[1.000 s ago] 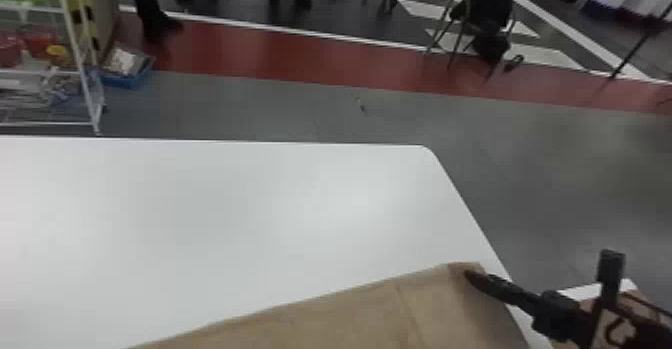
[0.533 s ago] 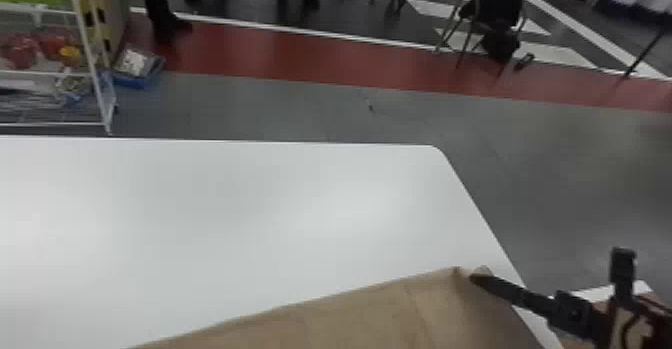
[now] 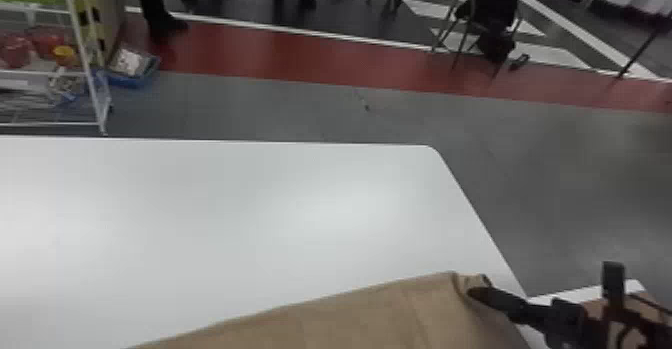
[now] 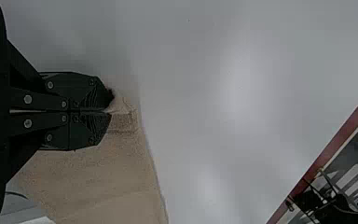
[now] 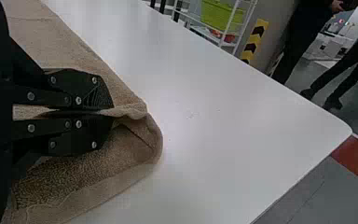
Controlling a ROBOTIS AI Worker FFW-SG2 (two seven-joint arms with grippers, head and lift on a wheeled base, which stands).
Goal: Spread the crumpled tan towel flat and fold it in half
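Newly puckered towel corner [image 3: 462, 282] pinched in right claw [image 3: 478, 284], left claw [image 4: 111, 105] pinching towel [image 4: 93, 177] too, rack [image 3: 87, 63] beyond table [image 3: 250, 198]

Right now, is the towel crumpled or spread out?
Mostly spread: the towel lies broad and smooth, though its corner curls up at the right pincer. Whether it is doubled over, I cannot tell.

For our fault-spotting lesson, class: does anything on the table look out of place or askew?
The towel looks odd at the right gripper: it curls into a loop instead of lying flat. Its far edge also slants across the table.
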